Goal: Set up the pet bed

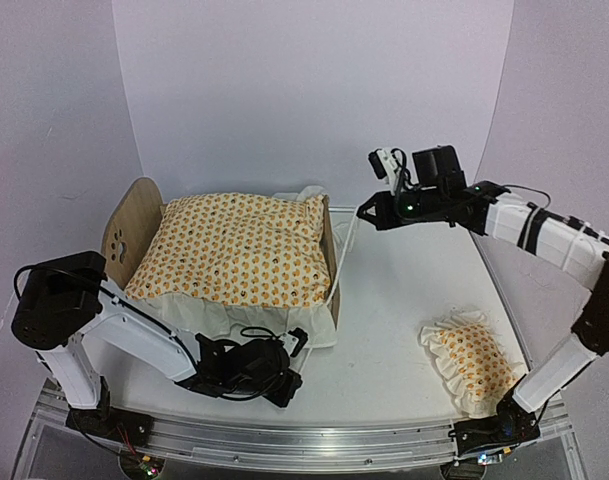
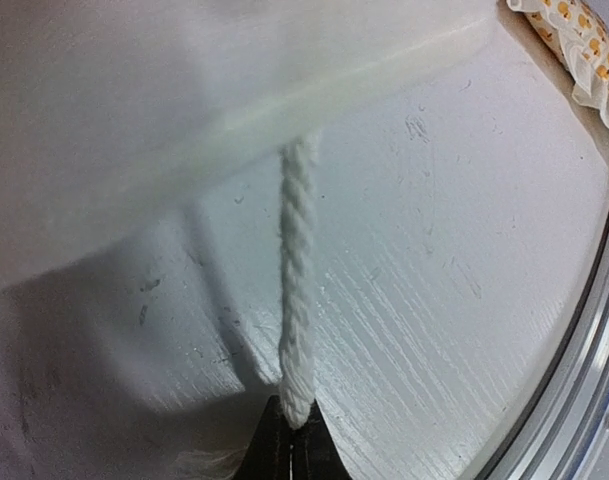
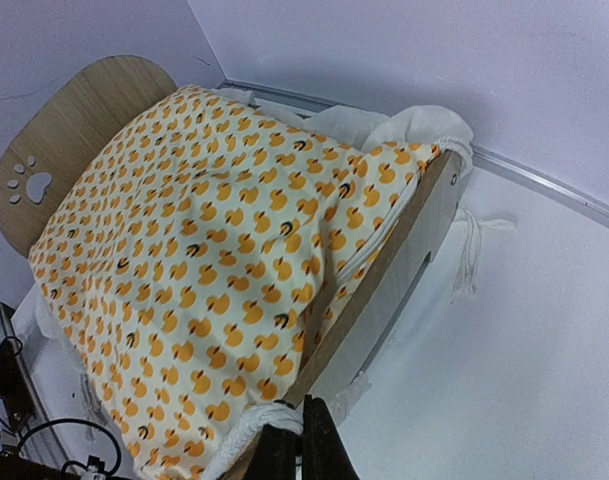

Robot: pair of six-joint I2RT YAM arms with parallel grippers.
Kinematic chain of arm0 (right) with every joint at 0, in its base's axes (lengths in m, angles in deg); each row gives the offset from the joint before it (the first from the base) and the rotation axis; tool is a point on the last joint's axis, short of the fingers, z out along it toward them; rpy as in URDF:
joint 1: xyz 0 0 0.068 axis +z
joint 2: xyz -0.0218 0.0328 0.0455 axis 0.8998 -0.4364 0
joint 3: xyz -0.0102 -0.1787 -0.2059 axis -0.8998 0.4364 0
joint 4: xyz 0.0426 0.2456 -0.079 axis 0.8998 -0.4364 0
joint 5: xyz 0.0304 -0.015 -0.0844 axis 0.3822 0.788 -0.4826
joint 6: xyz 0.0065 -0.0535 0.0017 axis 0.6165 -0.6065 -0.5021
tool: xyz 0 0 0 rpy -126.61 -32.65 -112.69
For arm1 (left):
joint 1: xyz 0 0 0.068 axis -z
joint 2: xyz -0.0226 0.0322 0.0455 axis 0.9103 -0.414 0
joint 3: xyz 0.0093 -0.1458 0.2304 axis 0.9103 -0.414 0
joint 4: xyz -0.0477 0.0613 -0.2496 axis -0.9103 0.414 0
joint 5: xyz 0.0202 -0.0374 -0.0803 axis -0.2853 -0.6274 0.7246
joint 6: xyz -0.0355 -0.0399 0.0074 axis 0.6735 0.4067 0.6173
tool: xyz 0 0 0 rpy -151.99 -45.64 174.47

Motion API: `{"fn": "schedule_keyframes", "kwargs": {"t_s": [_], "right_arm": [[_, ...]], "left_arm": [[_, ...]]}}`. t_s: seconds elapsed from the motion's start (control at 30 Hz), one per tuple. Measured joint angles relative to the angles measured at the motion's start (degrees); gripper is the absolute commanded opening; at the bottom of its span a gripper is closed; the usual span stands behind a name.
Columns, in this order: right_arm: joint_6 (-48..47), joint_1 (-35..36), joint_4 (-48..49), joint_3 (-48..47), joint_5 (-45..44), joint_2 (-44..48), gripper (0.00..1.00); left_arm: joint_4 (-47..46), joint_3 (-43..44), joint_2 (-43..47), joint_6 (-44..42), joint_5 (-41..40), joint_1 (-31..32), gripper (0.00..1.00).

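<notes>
The pet bed (image 1: pixel 129 225) stands at the back left, its light-wood end board (image 3: pixel 74 130) cut with a paw print. An orange-patterned quilt (image 1: pixel 234 250) covers it, bunched against the right end board (image 3: pixel 404 250). My right gripper (image 1: pixel 362 213) hovers just past that board's top. In the right wrist view it (image 3: pixel 302 420) is shut on a white cord (image 3: pixel 259 425) at the quilt's corner. My left gripper (image 1: pixel 299 345) lies low before the bed's front right corner. Its jaws (image 2: pixel 292 425) are shut on a twisted white rope (image 2: pixel 299 250) that runs up to the white fabric hem (image 2: pixel 184 100).
A small matching ruffled pillow (image 1: pixel 474 365) lies on the white table at the front right and shows in the left wrist view (image 2: pixel 584 50). An aluminium rail (image 1: pixel 314 440) edges the table's front. Loose white strings (image 3: pixel 469 250) trail beside the bed's right end board. Lavender walls enclose the back and sides.
</notes>
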Motion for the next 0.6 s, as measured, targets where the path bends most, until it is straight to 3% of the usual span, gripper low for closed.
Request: {"fn": "schedule_keyframes", "kwargs": {"t_s": [0.1, 0.17, 0.27, 0.33, 0.4, 0.5, 0.53, 0.6], "right_arm": [[2.45, 0.92, -2.12, 6.56, 1.46, 8.33, 0.00], [4.35, 1.14, -3.45, 9.27, 3.91, 12.02, 0.00], [8.13, 2.05, -4.15, 16.28, 7.93, 15.72, 0.10], [11.41, 4.57, -4.68, 23.10, 9.31, 16.85, 0.18], [14.53, 8.39, -5.33, 29.18, 11.08, 17.20, 0.31], [16.90, 12.81, -11.50, 33.18, 12.31, 17.49, 0.76], [16.79, 13.07, -13.22, 32.83, 10.93, 18.18, 0.87], [16.04, 12.59, -16.65, 30.27, 6.47, 19.71, 0.93]], "left_arm": [[2.12, 2.12, -0.70, -1.42, 1.16, 0.39, 0.04], [2.97, 2.43, -0.57, -2.29, 1.42, 0.61, 0.19], [4.79, 2.43, 0.92, -3.93, 2.12, 0.96, 0.37], [7.30, 2.01, 2.69, -4.79, 2.80, 1.16, 0.43], [10.23, 0.76, 5.31, -5.73, 3.63, 1.22, 0.65], [15.47, -0.85, 12.66, -7.34, 4.98, 1.22, 0.74], [17.03, -0.96, 16.04, -7.85, 5.25, 1.18, 0.78], [18.88, -0.87, 22.86, -8.92, 6.23, 0.61, 0.86]]}}
